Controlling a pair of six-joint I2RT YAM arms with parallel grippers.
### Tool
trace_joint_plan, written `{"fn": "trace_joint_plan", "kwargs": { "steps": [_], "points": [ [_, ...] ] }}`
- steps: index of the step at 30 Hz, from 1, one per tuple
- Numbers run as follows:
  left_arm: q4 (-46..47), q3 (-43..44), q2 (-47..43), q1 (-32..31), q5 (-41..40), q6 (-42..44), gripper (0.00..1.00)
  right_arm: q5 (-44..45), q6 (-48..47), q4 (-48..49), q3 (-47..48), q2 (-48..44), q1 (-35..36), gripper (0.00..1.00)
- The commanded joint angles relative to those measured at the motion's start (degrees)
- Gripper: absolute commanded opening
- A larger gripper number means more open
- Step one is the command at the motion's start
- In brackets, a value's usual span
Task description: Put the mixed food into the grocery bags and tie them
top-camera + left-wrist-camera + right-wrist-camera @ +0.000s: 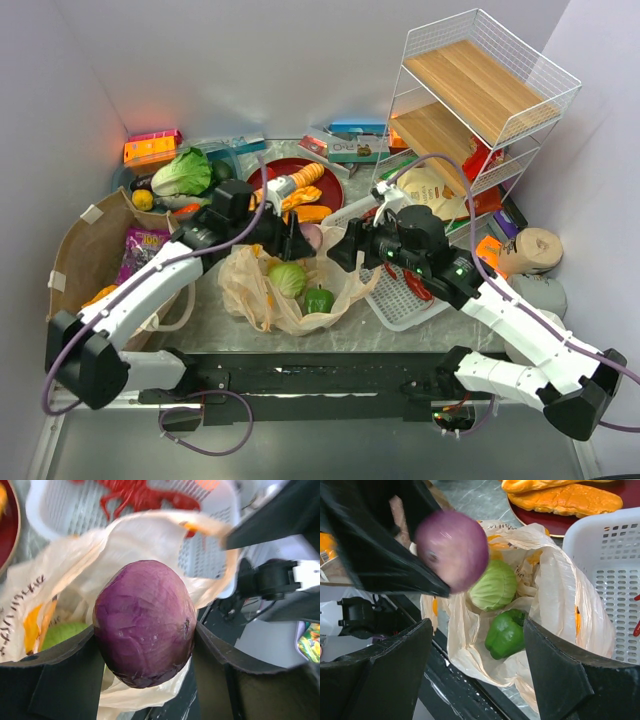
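Note:
My left gripper [297, 241] is shut on a purple onion [144, 622] and holds it above the mouth of the tan plastic bag [262, 300]. The bag lies open on the table with a pale-green cabbage [287, 278] and a green bell pepper [319, 298] inside. My right gripper [345, 252] is open and empty at the bag's right rim; in the right wrist view [477, 630] its jaws stand wide over the pepper [506, 634] and cabbage [494, 586]. The brown paper bag [75, 255] stands at the left with a purple snack packet [145, 248] in it. Lettuce [182, 172] lies at the back left.
A white slotted basket [402, 300] sits right of the plastic bag. A red plate [330, 185] with bread is behind it. A wire shelf [480, 100] stands at the back right. Boxes and packets line the back wall.

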Motion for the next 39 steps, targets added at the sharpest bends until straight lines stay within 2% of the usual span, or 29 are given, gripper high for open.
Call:
{"fn": "trace_joint_plan", "kwargs": {
  "steps": [1,5,10,12,13,18,20,21,23,24,27,28,29,32,36,39],
  "points": [
    [-2.1,-0.2,4.0,-4.2,-3.6,0.8,0.49,1.9,0.7,2.1,-0.4,-2.5,-0.4,0.81],
    [-0.9,-0.9,7.7,-6.4,-4.6,1.4,0.52,1.9,1.3,1.8,-1.0,-2.9,-0.4,0.81],
    [-3.9,1.3,10.8,-7.1,-9.8,3.2,0.8,3.1,1.3,0.4,-1.3,-4.4,-0.5,0.82],
    [-3.5,0.9,10.5,-7.1,-10.6,3.4,0.97,3.8,1.3,0.1,-1.4,-4.7,-0.5,0.82],
    [-3.7,0.9,10.7,-7.1,-10.9,3.6,0.98,4.1,1.2,0.0,-1.4,-5.0,-0.5,0.82],
    [-4.6,3.7,10.3,-7.0,-13.1,4.8,1.0,4.0,1.1,0.3,-1.4,-5.2,-0.5,0.82],
    [-3.0,5.3,6.8,-7.0,-16.7,5.5,0.99,4.0,1.0,0.7,-1.4,-5.4,-0.6,0.82],
    [-1.9,5.6,5.5,-5.6,-22.0,5.6,0.99,4.1,1.0,0.8,-1.4,-5.6,-0.5,0.82],
    [-0.7,8.0,3.8,-1.5,-23.6,4.4,0.99,4.3,0.9,0.8,-1.6,-6.1,-0.6,0.82],
    [-2.1,9.4,4.4,5.0,-23.0,3.7,0.99,4.3,0.9,1.1,-1.8,-6.2,-0.5,0.82],
    [-7.4,16.5,10.5,13.0,-30.9,3.0,0.99,3.9,0.9,1.8,-2.4,-6.5,-0.6,0.82],
    [-8.4,18.4,14.5,13.9,-37.9,3.6,0.99,3.7,0.8,1.9,-2.4,-6.5,-0.5,0.82],
    [-9.0,22.0,16.6,14.7,-41.0,4.8,0.96,3.5,0.7,2.0,-2.5,-6.4,-0.6,0.82],
    [-11.5,30.5,26.8,19.8,-54.0,6.1,0.96,2.6,0.6,2.9,-3.0,-6.2,-0.6,0.84],
    [-15.2,41.0,39.3,25.4,-59.1,5.8,0.96,0.9,1.0,4.3,-3.9,-6.9,-0.7,0.85],
    [-13.4,46.7,46.5,25.9,-64.0,8.1,0.96,0.3,1.3,4.4,-4.4,-7.4,-0.8,0.85]
  ]
}}
